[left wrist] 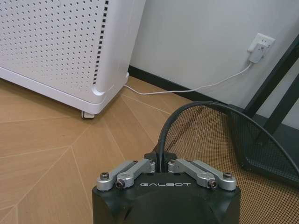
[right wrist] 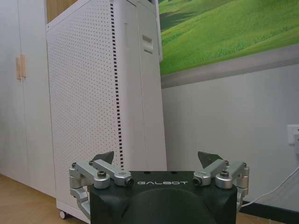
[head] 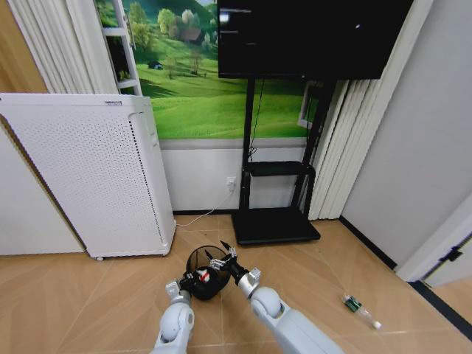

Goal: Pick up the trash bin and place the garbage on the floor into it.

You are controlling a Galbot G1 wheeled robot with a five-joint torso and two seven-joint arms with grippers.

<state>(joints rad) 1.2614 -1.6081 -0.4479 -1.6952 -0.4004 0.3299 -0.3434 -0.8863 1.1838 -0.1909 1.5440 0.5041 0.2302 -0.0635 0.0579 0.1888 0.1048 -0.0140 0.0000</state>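
The trash bin (head: 206,268), a small black wire-mesh basket, hangs tilted just above the wooden floor in front of me. My left gripper (head: 190,282) is shut on its rim; in the left wrist view the rim (left wrist: 161,140) runs between the closed fingers, with the mesh (left wrist: 210,154) beyond. A red-and-white bit (head: 200,278) shows inside the bin. My right gripper (head: 223,258) stands open beside the bin's far side, its fingertips (right wrist: 105,157) spread and holding nothing. A clear bottle with a green label (head: 360,310) lies on the floor to the right.
A tall white perforated appliance (head: 88,177) stands on the left against the wall. A black TV stand (head: 276,221) is straight behind the bin. A white cable (left wrist: 187,88) runs along the floor to a wall socket (left wrist: 259,46). A grey wall closes the right side.
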